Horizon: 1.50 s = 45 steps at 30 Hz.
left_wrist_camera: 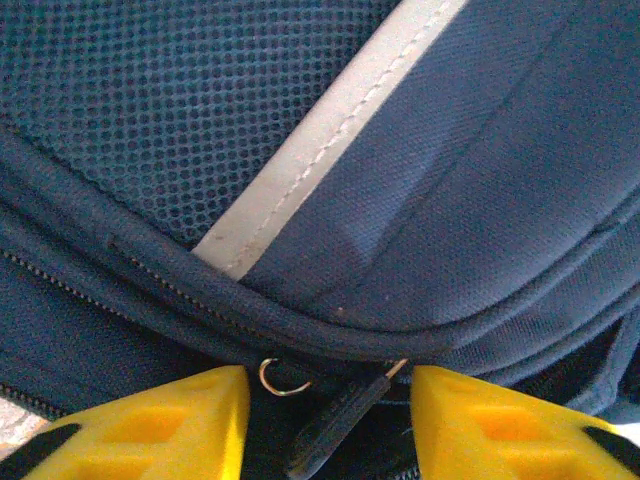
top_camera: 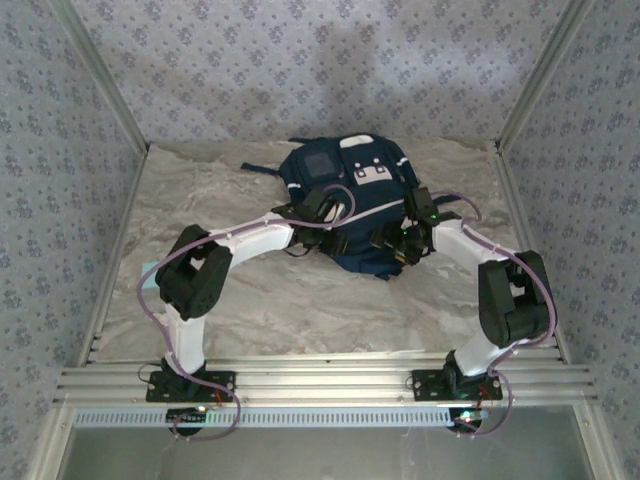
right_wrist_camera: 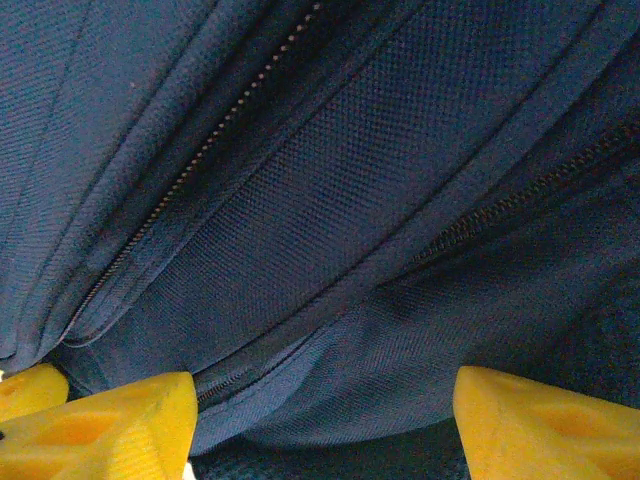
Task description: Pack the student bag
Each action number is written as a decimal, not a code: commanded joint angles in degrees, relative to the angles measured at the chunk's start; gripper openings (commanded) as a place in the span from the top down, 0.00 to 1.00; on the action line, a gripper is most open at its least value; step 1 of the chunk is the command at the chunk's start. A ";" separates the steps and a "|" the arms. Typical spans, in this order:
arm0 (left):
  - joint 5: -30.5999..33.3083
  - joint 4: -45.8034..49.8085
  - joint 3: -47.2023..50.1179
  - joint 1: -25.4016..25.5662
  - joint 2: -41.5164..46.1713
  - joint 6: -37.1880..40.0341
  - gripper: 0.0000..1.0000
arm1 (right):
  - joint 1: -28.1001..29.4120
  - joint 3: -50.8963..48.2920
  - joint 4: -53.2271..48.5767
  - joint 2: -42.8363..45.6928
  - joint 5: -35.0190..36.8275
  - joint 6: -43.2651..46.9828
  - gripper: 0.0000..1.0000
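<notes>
The student bag (top_camera: 372, 205) lies face-up at the far middle of the marbled table (top_camera: 250, 295), its long axis running near to far and the patch-and-pocket end pointing at the back wall. Packing appears barely begun: the zips in close view look shut, and opening a compartment seems the job in hand. The left gripper (left_wrist_camera: 330, 385) has its yellow fingers apart around a black zipper pull (left_wrist_camera: 335, 425) (not clamped on it). The right gripper (right_wrist_camera: 325, 400) presses against the fabric, fingers spread wide and gripping nothing evident.
</notes>
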<state>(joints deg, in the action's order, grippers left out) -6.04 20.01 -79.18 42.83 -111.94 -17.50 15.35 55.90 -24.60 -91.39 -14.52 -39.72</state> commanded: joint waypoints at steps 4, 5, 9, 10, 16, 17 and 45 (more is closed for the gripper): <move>-1.17 3.18 -1.95 0.20 -1.66 2.10 0.82 | -0.12 -1.14 0.08 -0.85 3.79 0.97 0.30; -1.22 3.28 -1.88 0.22 -1.49 2.20 0.87 | -0.21 -1.00 0.06 -0.89 4.08 1.13 0.30; -1.18 3.05 -1.56 0.23 -0.73 2.20 0.93 | -0.55 -0.19 -0.50 -0.89 5.09 2.04 0.30; -1.22 3.10 -1.52 0.23 -0.65 2.13 0.96 | -0.71 0.35 -0.99 -0.89 5.10 2.27 0.30; -3.87 2.68 -2.27 0.15 0.48 0.36 1.00 | -1.17 1.94 -4.03 3.68 6.23 3.14 0.29; -5.00 2.30 -2.30 0.12 0.92 -0.19 1.00 | -1.13 1.71 -4.58 4.91 6.21 3.14 0.29; -29.38 -15.68 -0.13 0.85 7.09 -21.87 1.00 | -3.31 -9.75 17.72 13.62 0.98 -15.79 0.27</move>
<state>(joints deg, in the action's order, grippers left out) -29.36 7.66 -79.00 42.39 -108.29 -38.09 12.43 45.56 -13.93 -78.78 -13.28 -51.81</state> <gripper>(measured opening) 0.039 0.729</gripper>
